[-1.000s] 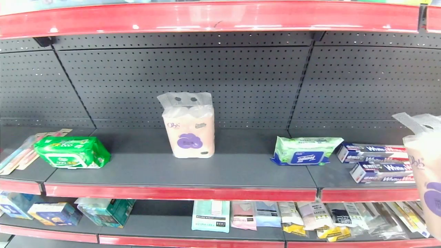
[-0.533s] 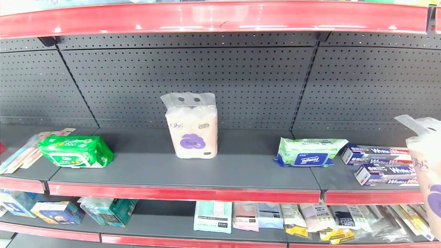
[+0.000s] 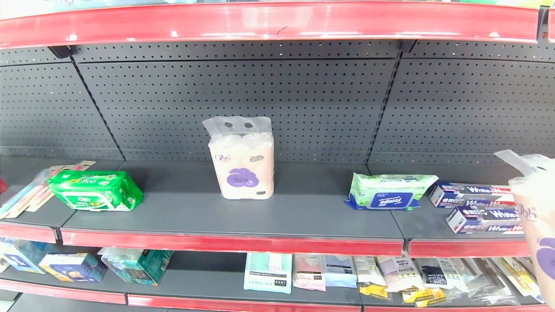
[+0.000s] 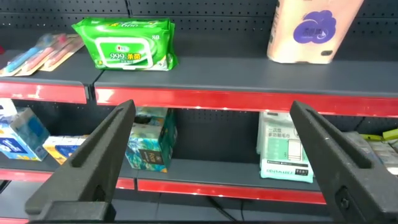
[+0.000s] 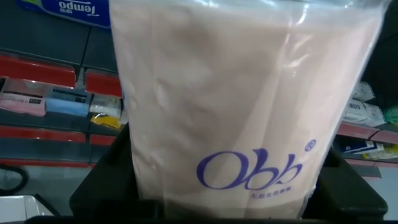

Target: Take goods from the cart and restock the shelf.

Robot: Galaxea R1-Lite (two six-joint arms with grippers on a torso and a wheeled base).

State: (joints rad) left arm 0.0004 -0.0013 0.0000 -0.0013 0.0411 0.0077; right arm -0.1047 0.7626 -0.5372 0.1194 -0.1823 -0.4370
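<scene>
Fingers (image 5: 109, 183) of our right gripper (image 5: 227, 210) sit against both sides of the held pack (image 5: 242, 106), a clear-wrapped bundle of pinkish tissue rolls. The jaws are closed on it, about as wide apart as the pack itself. In the head view we see the held pack (image 3: 537, 225) upright at the far right edge, in front of the shelves and resting on none of them, with its plastic handle flap uppermost. Our left gripper (image 4: 211, 165) points at the shelf front, with the red lip of the middle shelf and the lower shelf ahead of it. Its two dark fingers are spread wide and we see nothing between them.

Beyond the grippers, the middle shelf (image 3: 225, 219) carries five kinds of goods. From our left there are toothbrushes (image 3: 26, 190) lying flat, with a green wipes pack (image 3: 95, 190) just beside them. A second tissue pack (image 3: 242, 162) stands upright near the middle, well apart from its neighbours. Further right a light-green and blue wipes pack (image 3: 388, 190) lies flat, and toothpaste boxes (image 3: 481, 208) lie just beside it, partly hidden by the held pack.

The lower shelf (image 3: 204, 281) holds small boxes (image 3: 71, 266) and a teal box (image 3: 138, 264) at our left, then a row of flat packets (image 3: 266, 271) running to the right end.

Farthest back, a dark pegboard (image 3: 234, 99) closes the bay, and the red edge of the upper shelf (image 3: 260, 21) runs across above it.
</scene>
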